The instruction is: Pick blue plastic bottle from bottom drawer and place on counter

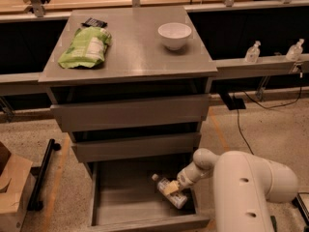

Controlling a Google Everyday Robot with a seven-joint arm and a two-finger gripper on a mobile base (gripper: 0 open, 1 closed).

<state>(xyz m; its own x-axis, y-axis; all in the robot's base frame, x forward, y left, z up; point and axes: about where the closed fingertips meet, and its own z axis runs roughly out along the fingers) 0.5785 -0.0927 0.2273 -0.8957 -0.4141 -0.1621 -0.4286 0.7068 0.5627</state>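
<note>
The bottom drawer (116, 215) of the grey cabinet is pulled open. The blue plastic bottle (169, 192) is held tilted at the drawer's right, white cap pointing up-left. My gripper (173, 189) reaches down into the drawer from the white arm (251, 187) at the right and sits right over the bottle's middle, hiding part of it. The counter (130, 52) is the cabinet's grey top, above the two upper drawers.
On the counter lie a green bag (87, 47), a small dark packet (94, 22) and a white bowl (174, 35). Two pump-top bottles (252, 52) stand on a ledge at the right. A cardboard box (12, 187) and a black bar (42, 170) are at the left floor.
</note>
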